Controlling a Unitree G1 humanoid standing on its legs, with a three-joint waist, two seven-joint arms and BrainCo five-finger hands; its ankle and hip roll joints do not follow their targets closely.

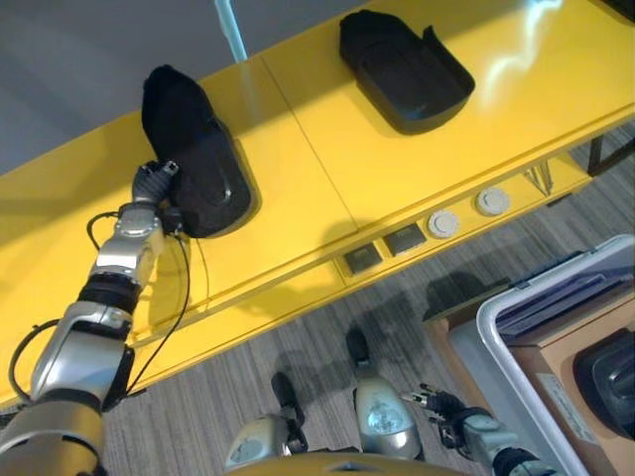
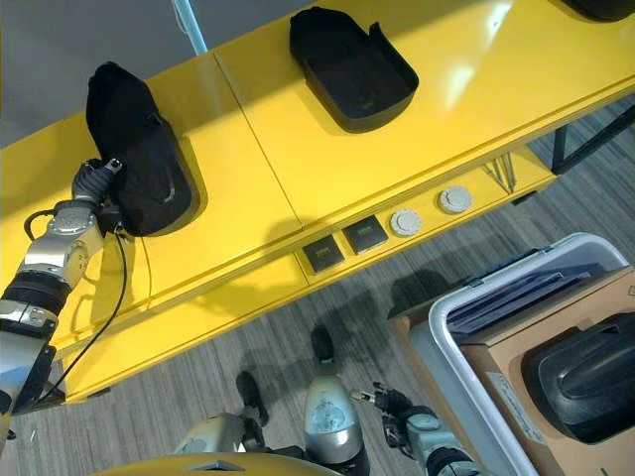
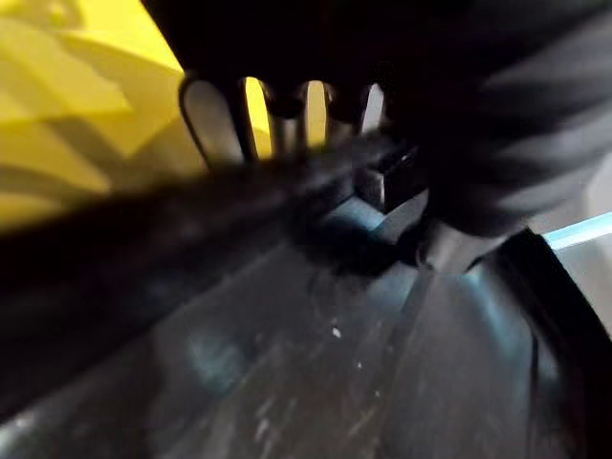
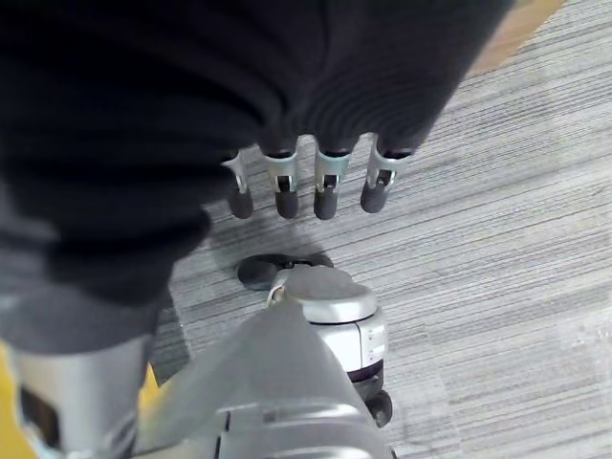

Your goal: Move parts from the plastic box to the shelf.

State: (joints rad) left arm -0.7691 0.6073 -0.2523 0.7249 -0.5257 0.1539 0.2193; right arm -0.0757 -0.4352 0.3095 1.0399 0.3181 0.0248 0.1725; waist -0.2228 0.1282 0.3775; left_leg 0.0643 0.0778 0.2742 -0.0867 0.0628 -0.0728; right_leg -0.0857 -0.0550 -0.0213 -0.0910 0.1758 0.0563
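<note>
Two black parts lie on the yellow shelf (image 1: 327,169) in the left eye view: one at the upper left (image 1: 193,159) and one at the upper middle (image 1: 402,69). The left hand (image 1: 154,181) is at the lower edge of the upper-left part, touching it. The plastic box (image 1: 496,337) is at the lower right, and inside it a cardboard box (image 1: 566,367) holds another black part (image 1: 607,382). The right hand (image 1: 444,407) hangs low at the bottom of the frame, over the floor.

In the right eye view the same things show; the part in the box (image 2: 585,377) is more complete here, a rounded shell with a shiny surface.

In the left wrist view the fingers (image 3: 215,120) reach over the rim of the dark part (image 3: 316,363), curled around its edge, so I judge this hand is grasping it.

In the right wrist view the fingers (image 4: 325,182) hang straight and relaxed above the grey carpet (image 4: 516,220), holding nothing.

The parts look like stiff moulded plastic, probably light for their size, hollow, and smooth enough to slip. The raised rim seems the best place to take hold, with the fingers hooked over it. The next part should be gripped at its edge and not on the glossy curved back.
</note>
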